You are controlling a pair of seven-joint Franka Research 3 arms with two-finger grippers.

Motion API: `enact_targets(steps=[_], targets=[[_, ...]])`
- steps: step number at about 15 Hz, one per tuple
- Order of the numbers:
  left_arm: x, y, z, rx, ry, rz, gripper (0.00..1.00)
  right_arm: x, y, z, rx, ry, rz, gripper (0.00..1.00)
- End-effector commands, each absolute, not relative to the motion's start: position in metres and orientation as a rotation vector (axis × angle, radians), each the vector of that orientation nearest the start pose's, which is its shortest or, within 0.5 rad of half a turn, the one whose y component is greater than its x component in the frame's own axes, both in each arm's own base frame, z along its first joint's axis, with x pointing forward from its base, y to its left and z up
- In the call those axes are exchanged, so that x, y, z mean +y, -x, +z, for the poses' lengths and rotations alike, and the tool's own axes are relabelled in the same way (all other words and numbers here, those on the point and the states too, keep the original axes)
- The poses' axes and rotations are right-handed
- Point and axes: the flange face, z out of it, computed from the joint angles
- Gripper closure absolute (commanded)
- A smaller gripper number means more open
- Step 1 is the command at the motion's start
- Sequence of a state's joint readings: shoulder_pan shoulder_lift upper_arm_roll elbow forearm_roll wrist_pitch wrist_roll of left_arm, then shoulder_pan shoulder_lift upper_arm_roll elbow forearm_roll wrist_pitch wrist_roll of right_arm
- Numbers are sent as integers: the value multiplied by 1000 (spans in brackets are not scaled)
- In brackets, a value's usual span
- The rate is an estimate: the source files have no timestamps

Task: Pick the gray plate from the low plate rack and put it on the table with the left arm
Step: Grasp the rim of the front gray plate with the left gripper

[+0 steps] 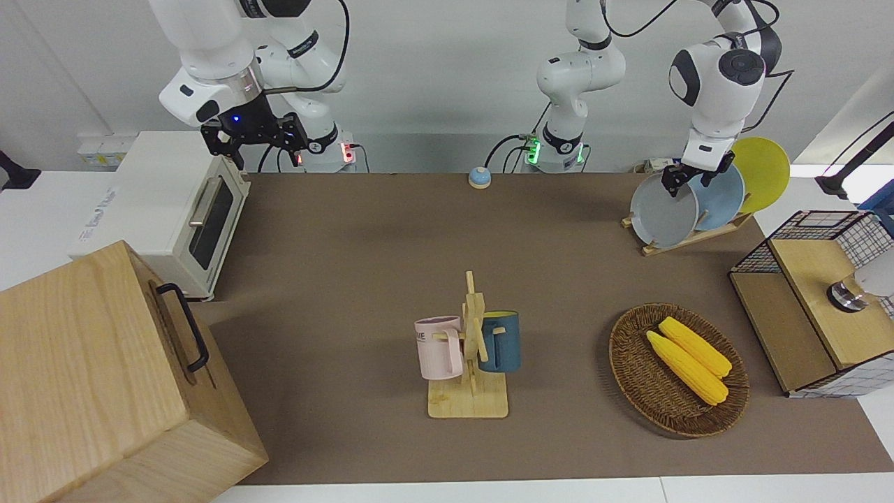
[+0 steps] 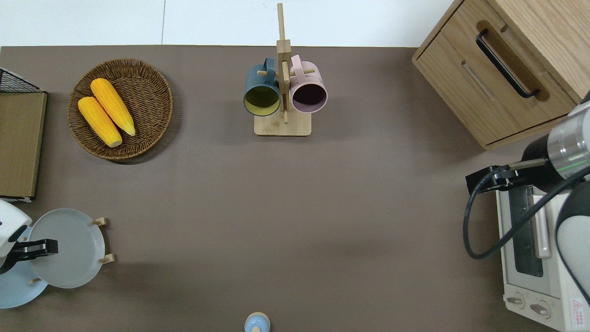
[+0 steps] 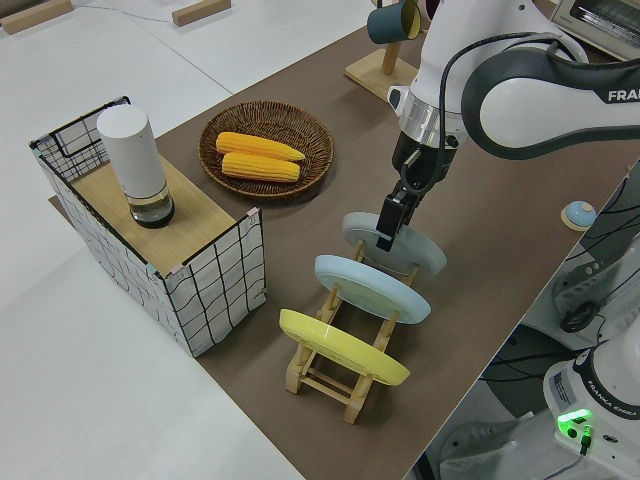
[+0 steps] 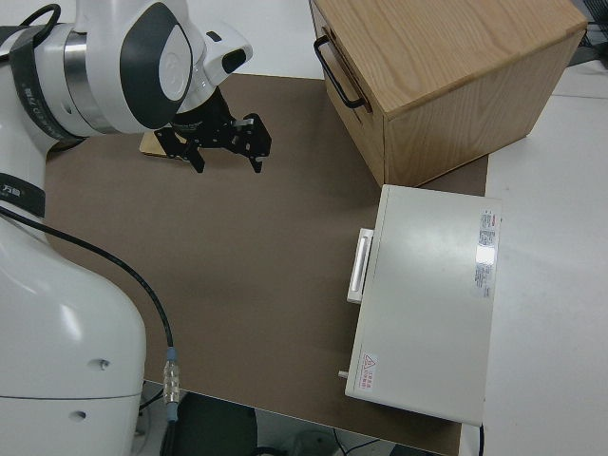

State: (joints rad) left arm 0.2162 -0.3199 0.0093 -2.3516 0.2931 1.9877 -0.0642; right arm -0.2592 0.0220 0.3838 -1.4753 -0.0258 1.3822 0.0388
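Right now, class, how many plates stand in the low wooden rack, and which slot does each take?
3. The gray plate takes the slot farthest from the robots, at the left gripper; the light blue plate the middle; the yellow plate the nearest.

Pale gray plate (image 1: pixel 662 209), tilted in low plate rack (image 1: pixel 688 239), w/ left claw (image 1: pixel 679 177) on rim

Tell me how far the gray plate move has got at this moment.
Done: the left claw has reached the round pale gray plate and sits at its upper rim. In hand: closing on it; the plate stands in the low light-wood plate rack. Left: lifting it out and setting it on the brown table. The right arm is parked.
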Motion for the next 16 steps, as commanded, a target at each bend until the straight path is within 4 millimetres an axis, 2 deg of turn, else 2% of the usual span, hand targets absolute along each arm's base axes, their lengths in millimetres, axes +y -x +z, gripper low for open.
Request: enact_targets(steps=[1, 3, 7, 12, 16], targets=[[118, -429, 447, -277, 2840, 80, 621, 60, -536, 645, -108, 3169, 181, 17], [119, -429, 447, -269, 2831, 81, 753, 59, -536, 645, -105, 3169, 181, 17], [120, -432, 443, -251, 2819, 87, 858, 60, -536, 646, -108, 3169, 178, 17], [118, -434, 449, -224, 2819, 94, 883, 59, -536, 645, -105, 3169, 181, 17], [114, -439, 480, -221, 2804, 128, 883, 60, -536, 646, -108, 3169, 178, 17]])
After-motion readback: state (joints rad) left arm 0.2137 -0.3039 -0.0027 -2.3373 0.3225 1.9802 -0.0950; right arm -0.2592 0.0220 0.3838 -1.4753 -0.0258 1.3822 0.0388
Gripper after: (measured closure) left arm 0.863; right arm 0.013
